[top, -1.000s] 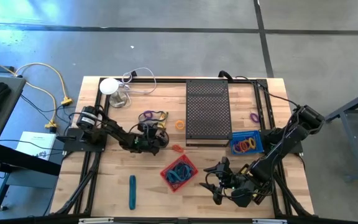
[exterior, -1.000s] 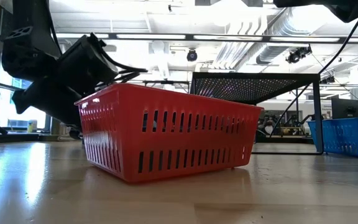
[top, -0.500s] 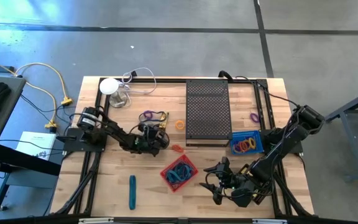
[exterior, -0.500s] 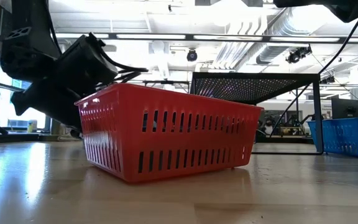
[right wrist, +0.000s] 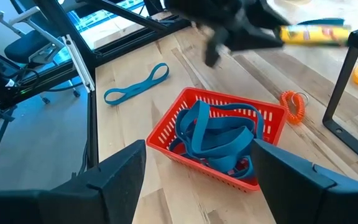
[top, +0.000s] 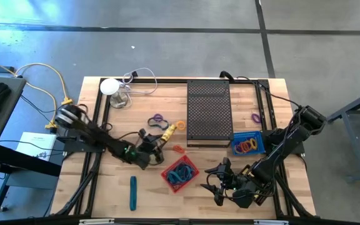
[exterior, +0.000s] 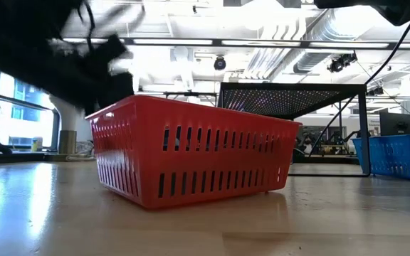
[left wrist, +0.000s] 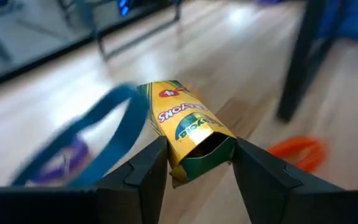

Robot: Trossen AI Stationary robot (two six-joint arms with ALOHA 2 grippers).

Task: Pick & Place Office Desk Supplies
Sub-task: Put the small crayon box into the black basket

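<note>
The yellow crayon box [left wrist: 188, 127] is pinched between the left gripper's [left wrist: 196, 163] jaws, flap end toward the wrist camera, lifted clear of the desk [top: 105, 187]. In the high view the yellow crayon box [top: 168, 130] sticks out at about one o'clock from the left gripper [top: 157, 142], just left of the black perforated tray [top: 209, 112]. A second ago that gripper sat over the purple loop pile with its jaws wider; now they have narrowed onto the box, and the arm has swung so its shoulder end lies nearer the desk's nine o'clock edge. The purple loops [top: 156, 119] lie uncovered at eleven o'clock of the box, an orange ring [top: 180, 125] right beside it and an orange coil [top: 178, 149] at six o'clock.

The red basket [top: 180, 174], full of blue bands [right wrist: 213, 134], sits at five o'clock from the left gripper, unchanged. The teal band [top: 132, 191] lies toward seven o'clock, alone. The blue basket [top: 248, 143] of coloured rings stays by the tray's lower right corner, and a purple loop [top: 255, 117] lies past the tray's right side.

The right gripper [top: 220, 182] waits just right of the red basket, jaws spread wide, as before.

The desk is pale wood planks with black rails; around it, grey concrete floor. The low view shows a bright workshop ceiling with ducts.
</note>
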